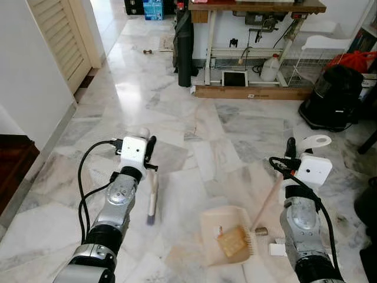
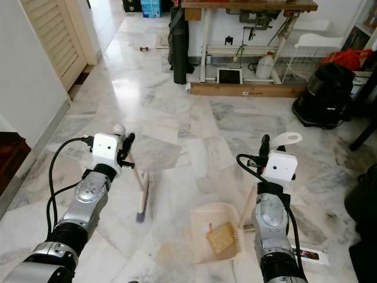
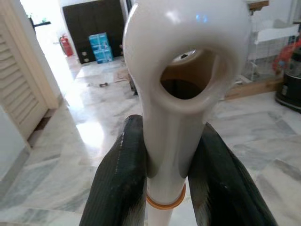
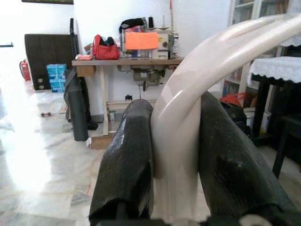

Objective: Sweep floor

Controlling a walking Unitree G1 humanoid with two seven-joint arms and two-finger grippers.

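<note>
A glossy marble-tile floor (image 1: 177,118) in grey-white is seen, with glare near a louvred door (image 1: 59,35) on the robot's left. A white wall (image 1: 23,76) runs along that side. At the far end a wooden-topped table (image 1: 259,7) is set, with a black bag (image 1: 184,50) leaning beside its leg, a white jug (image 1: 271,68) and a tablet (image 1: 234,78) under it, and a wooden plank (image 1: 253,92) along the floor in front. A black vacuum cleaner (image 1: 333,97) is placed to the right, near a red bag (image 1: 356,59). The left gripper (image 3: 164,165) is clamped on the cream handle of a small brush (image 1: 152,194), both black fingers (image 3: 120,183) pressed against the shaft just below the handle's hanging loop; the brush is held tilted down with its dark tip at the floor between the arms. The right gripper (image 4: 176,146) is closed around the curved cream handle of a dustpan (image 1: 227,236), whose tray is resting on the floor between the arms. A tan sponge-like square (image 1: 231,240) is lying in the pan. A small dark bit (image 1: 261,231) and a white scrap (image 1: 277,249) are lying on the floor just beside the pan.
</note>
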